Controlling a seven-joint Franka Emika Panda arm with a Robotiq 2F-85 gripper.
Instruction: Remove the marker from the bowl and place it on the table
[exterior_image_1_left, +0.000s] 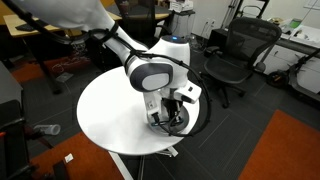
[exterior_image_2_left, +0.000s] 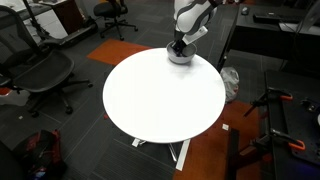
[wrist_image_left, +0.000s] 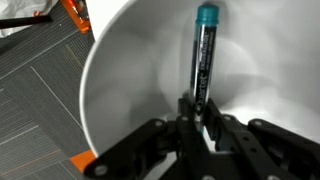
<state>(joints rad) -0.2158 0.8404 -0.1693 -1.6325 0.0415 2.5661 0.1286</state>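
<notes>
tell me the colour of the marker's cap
Teal. The marker has a dark barrel below the cap. It shows best in the wrist view.

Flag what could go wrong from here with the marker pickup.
1. The tool seems to pinch the marker only near one end, so the marker may pivot or slip during the move.
2. The bowl sits close to the edge of the table; a dropped marker could roll off.

The desk (exterior_image_2_left: 160, 100) top looks smooth, matt white; the bowl (exterior_image_2_left: 180, 57) is smooth and pale grey-white; the marker (wrist_image_left: 199, 60) is glossy plastic.
</notes>
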